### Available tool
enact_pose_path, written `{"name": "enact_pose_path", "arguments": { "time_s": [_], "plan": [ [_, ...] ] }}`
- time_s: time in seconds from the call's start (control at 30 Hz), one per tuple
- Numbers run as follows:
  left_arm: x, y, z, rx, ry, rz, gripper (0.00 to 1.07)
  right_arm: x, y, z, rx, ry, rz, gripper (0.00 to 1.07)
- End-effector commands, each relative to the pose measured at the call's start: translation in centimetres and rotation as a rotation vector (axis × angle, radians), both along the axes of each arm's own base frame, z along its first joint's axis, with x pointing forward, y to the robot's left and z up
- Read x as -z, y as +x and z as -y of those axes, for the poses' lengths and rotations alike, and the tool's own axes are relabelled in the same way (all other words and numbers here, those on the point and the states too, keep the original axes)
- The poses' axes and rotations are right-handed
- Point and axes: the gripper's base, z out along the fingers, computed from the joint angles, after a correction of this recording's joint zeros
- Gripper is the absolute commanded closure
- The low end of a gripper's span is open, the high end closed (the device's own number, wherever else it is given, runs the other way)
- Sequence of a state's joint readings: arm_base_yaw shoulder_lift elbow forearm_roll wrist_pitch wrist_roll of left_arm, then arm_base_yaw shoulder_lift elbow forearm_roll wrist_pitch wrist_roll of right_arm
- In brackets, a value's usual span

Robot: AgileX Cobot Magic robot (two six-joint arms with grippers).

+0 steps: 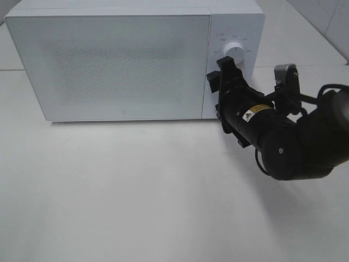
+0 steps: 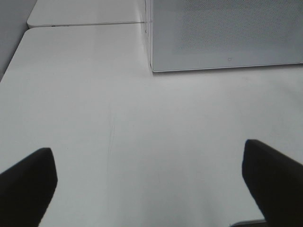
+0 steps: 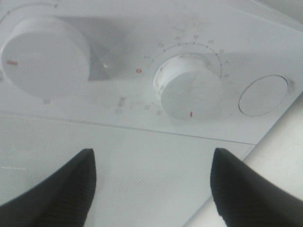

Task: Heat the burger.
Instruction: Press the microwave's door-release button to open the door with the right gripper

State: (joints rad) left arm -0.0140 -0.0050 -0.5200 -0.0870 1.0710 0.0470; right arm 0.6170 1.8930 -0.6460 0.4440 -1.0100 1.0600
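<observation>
Hovering over the tabletop (image 2: 142, 104), the left jaws stood wide apart, holding nothing. Farther back, the right jaws, also apart, faced the timer knob (image 3: 187, 92) of the microwave (image 1: 125, 65) by the far edge. Its door (image 1: 109, 60) was shut. The burger was unseen, presumably inside, so setting the timer likely remained.

We see a white microwave (image 1: 112, 112), its speckled door (image 1: 120, 65) shut, standing at the back of a pale table (image 1: 136, 207). On its control panel (image 3: 137, 38) we make out one white dial (image 3: 45, 56), a second dial (image 3: 191, 92) ringed with tick marks, and a round button (image 3: 263, 95) just beside it.
</observation>
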Motion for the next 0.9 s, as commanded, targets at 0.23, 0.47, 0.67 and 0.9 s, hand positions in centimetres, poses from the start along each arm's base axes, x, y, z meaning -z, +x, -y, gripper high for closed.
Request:
{"name": "enact_pose_path", "arguments": {
  "time_s": [0.23, 0.47, 0.67, 0.9],
  "plan": [
    [0.1, 0.0, 0.0, 0.002, -0.002, 0.006, 0.07, -2.9, -1.8, 0.1, -0.262, -0.418, -0.079, 0.39],
    [0.1, 0.0, 0.0, 0.002, -0.002, 0.006, 0.07, -4.2, -2.8, 1.6, -0.457, -0.674, -0.134, 0.39],
    [0.1, 0.0, 0.0, 0.002, -0.002, 0.006, 0.07, -4.7, -3.8, 3.1, -0.625, -0.815, -0.200, 0.39],
    [0.1, 0.0, 0.0, 0.002, -0.002, 0.006, 0.07, -6.9, -4.9, 4.5, -0.829, -0.964, -0.252, 0.39]
  ]
}}
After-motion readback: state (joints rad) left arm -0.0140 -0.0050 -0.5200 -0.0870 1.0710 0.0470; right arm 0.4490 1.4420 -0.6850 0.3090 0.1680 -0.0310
